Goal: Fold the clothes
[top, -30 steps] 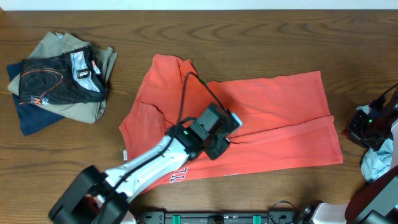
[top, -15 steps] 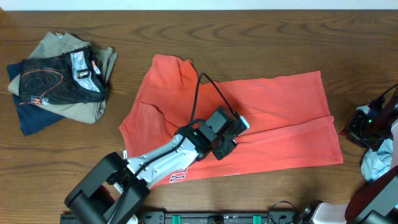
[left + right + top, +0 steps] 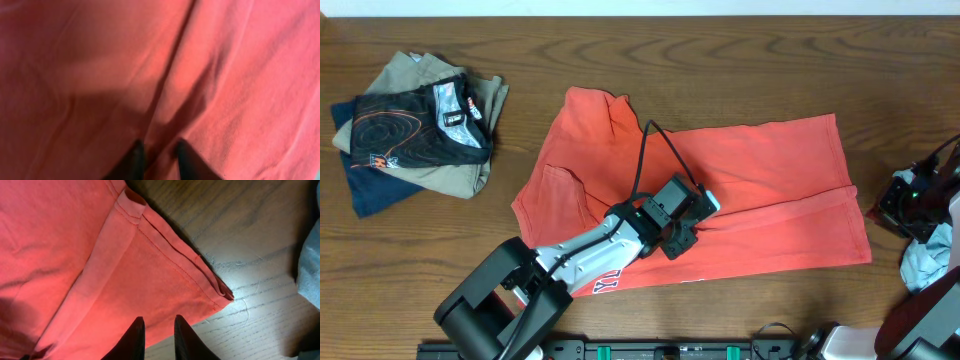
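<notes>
Though mostly flat, one T-shirt [image 3: 760, 170], two tools (left tool [image 3: 159, 146] closing on it, right tool [image 3: 157, 322] ajar).

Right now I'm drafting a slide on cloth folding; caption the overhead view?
Left gripper closes on a crease in the coral-red T-shirt spread on the wooden table, folded clothes piled apart.

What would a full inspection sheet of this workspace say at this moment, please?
Surface: wooden table, dark grain.
Job's things: coral-red T-shirt spread out, partly folded lengthwise; light-blue cloth bunched at the right edge; stack of folded clothes at the far left.
Clutter: nothing seen.
Grippers: left gripper on the shirt's middle, fingers close together at a crease, grip unclear; right gripper near the shirt's hem corner, fingers slightly apart, holding nothing.
Cables: black cable looping over the shirt from the left gripper.
Surroundings: nothing seen.
</notes>
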### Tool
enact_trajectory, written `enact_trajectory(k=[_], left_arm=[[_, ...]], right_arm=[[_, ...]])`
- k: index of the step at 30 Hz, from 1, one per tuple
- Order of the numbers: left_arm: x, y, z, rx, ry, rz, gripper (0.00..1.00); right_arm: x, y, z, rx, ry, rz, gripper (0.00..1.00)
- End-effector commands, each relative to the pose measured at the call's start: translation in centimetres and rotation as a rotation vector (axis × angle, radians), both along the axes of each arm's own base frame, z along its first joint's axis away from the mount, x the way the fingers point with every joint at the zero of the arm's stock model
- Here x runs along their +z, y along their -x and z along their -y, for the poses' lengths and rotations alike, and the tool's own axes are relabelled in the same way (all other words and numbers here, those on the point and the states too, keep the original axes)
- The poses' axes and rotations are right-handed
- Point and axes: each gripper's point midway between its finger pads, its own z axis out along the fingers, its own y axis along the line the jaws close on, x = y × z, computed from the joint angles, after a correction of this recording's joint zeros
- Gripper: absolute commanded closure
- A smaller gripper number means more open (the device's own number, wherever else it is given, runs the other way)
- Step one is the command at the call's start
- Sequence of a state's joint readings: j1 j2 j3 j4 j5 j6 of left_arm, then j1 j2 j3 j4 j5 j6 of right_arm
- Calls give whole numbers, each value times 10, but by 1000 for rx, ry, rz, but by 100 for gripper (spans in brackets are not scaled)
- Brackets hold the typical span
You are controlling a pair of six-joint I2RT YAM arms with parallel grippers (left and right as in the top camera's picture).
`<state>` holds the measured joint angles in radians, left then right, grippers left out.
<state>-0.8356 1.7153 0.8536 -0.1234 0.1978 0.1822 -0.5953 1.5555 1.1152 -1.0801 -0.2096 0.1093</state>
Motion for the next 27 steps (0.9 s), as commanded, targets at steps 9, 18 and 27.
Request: enact_trajectory(k=[9,18,27], left_arm=[[1,10,10,-39,-9,8,92],[3,-11,1,24,-62,111,94],[50,-99,-21,329,13,341,70]], right_arm=[[2,-2,-3,17,-1,12,81],[2,-2,-3,17,-1,12,81],[2,-2,-3,17,-2,12,81]])
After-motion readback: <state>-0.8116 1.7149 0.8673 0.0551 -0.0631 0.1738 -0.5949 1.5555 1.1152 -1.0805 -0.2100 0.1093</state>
